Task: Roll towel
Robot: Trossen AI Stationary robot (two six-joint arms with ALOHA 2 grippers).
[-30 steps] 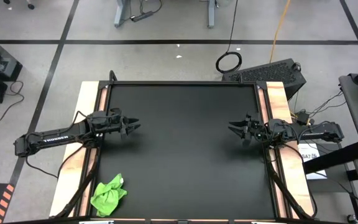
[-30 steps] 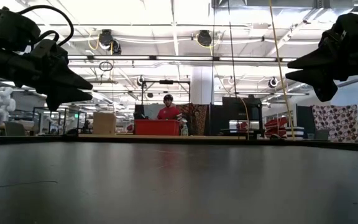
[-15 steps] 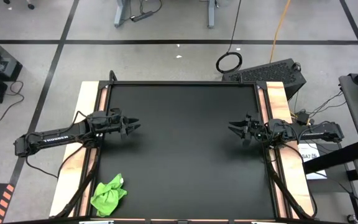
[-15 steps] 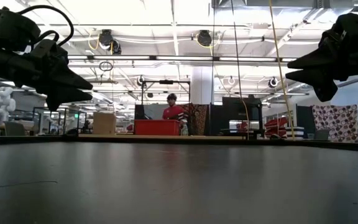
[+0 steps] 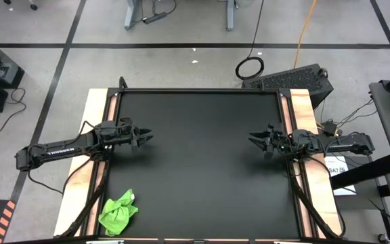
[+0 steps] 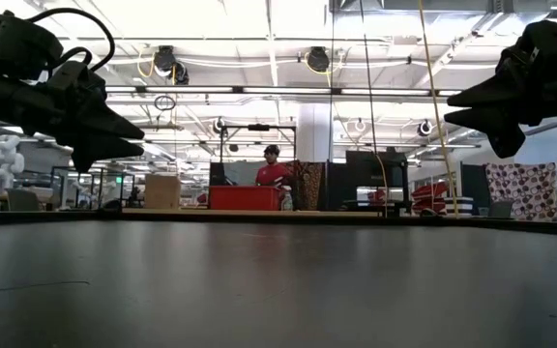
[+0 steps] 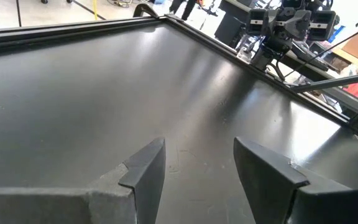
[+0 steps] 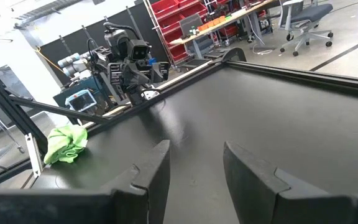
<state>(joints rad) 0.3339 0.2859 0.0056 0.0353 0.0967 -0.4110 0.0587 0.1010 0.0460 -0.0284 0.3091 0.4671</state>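
The lime-green towel (image 5: pixel 118 213) lies crumpled in a loose heap on the black table's near left corner; the right wrist view shows the towel (image 8: pixel 66 142) too. My left gripper (image 5: pixel 147 137) hovers open above the table's left side, well to the far side of the towel, with nothing between its fingers (image 7: pixel 148 168). My right gripper (image 5: pixel 252 140) hovers open above the table's right side, far from the towel, its fingers (image 8: pixel 157 165) empty.
The black mat (image 5: pixel 198 163) is framed by wooden side strips (image 5: pixel 95 108) and a dark rail. In the low view a person in red (image 6: pixel 272 170) stands far behind the table, by a red bin.
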